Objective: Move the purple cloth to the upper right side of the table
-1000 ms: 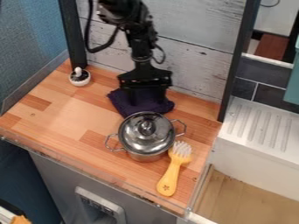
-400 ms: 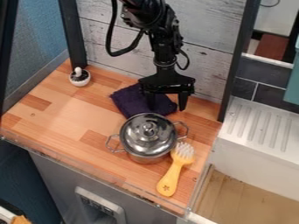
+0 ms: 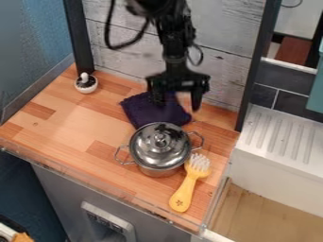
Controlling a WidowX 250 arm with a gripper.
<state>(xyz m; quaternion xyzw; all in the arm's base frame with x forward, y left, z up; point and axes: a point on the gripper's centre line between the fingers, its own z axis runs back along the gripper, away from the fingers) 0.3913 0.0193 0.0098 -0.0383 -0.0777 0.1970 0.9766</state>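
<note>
Counter: spans the frame's centre. Lidded pot: just below centre. Purple cloth: upper centre, on the counter. My gripper: upper centre, fingers spread. Yellow brush: lower right.

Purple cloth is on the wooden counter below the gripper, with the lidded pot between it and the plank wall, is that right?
Not quite: the camera view shows the purple cloth between the lidded pot and the plank wall, not the pot between them. The cloth is on the wooden counter below the gripper.
</note>
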